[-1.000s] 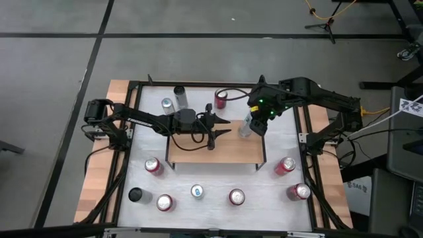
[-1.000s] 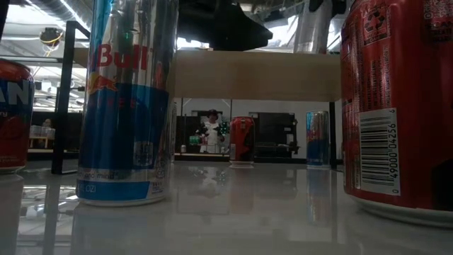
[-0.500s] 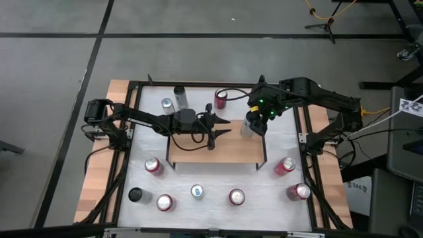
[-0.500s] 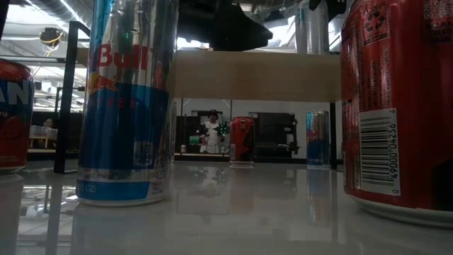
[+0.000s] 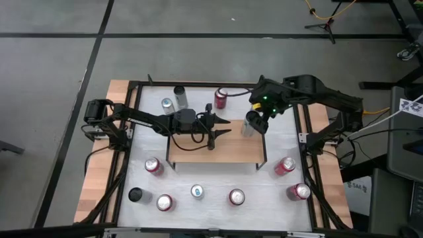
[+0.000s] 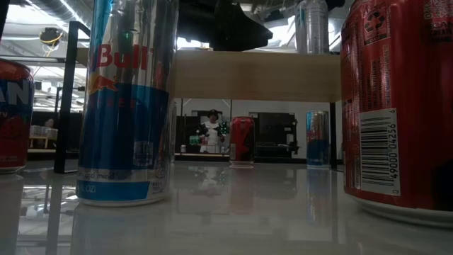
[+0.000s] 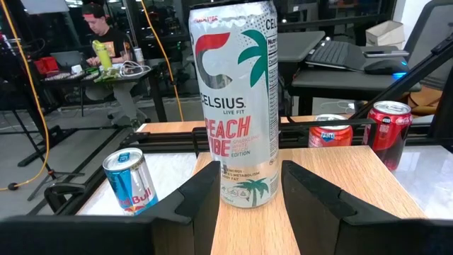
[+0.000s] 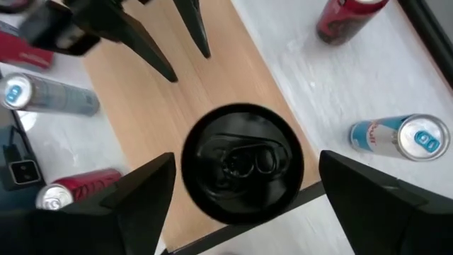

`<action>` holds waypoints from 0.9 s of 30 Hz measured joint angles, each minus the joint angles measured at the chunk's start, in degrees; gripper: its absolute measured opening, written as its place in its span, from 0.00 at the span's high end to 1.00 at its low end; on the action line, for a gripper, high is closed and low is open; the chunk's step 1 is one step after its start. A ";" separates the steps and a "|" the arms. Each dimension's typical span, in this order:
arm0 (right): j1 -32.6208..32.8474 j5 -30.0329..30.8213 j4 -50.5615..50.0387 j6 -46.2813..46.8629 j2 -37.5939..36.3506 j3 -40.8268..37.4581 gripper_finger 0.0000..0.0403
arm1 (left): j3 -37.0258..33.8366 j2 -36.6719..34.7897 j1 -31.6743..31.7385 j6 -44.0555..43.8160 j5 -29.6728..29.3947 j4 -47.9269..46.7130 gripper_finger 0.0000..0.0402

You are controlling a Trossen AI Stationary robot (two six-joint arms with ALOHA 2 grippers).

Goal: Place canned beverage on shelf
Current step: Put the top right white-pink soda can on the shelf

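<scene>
Over the shelf (image 5: pixel 215 153) middle, the left gripper (image 5: pixel 221 129) hovers with jaws partly apart, holding nothing; at the shelf's far right corner stands the tall white can (image 7: pixel 238 99), upright on the wooden top; above it the right gripper (image 5: pixel 256 119) hangs, jaws wide, fingers (image 8: pixel 138 205) clear of the can.

Robotics lab: desks (image 7: pixel 333 53) with laptops, cables, person (image 7: pixel 99 25) working, concrete floor (image 5: pixel 198 39).

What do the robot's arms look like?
Both arms are dark and jointed, with black cables along them. The left end effector has two long pointed black fingers. The right end effector has broad black fingers and a small green light behind it.
</scene>
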 joint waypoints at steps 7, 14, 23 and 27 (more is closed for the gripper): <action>0.02 -0.07 -3.69 0.00 -0.06 5.11 0.16 | 0.00 0.00 0.00 0.00 0.00 0.34 0.64; 0.78 1.05 -5.77 0.02 -3.40 6.45 0.16 | -0.02 0.00 0.00 0.00 0.00 0.94 0.64; 11.20 12.76 -5.75 2.99 -11.24 5.41 0.16 | -0.02 -0.02 0.02 0.00 -0.02 2.36 0.64; 17.62 14.46 -5.38 7.62 -12.68 1.30 0.16 | -0.02 -0.02 0.02 0.02 -0.24 4.48 0.64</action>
